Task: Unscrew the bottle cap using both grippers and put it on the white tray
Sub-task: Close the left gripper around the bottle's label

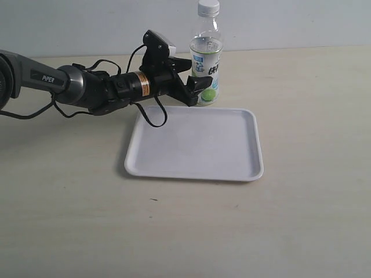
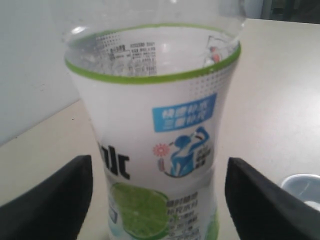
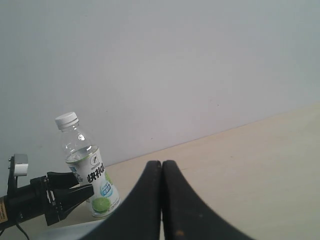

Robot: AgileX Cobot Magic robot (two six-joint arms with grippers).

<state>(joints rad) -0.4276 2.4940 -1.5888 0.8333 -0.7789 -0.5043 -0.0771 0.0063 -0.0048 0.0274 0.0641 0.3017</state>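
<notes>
The bottle stands upright on the table just behind the white tray, with the white bottle cap screwed on top. My left gripper, on the slim "PIPER" arm, is open around the bottle's lower label. In the left wrist view the bottle fills the middle, with a gap between it and each black finger. The right gripper is shut on nothing, far from the bottle and cap. It does not show in the exterior view.
The tan table runs back to a pale wall close behind the bottle. The tray lies flat with nothing on it. A pale rounded shape shows beside one left finger; I cannot tell what it is.
</notes>
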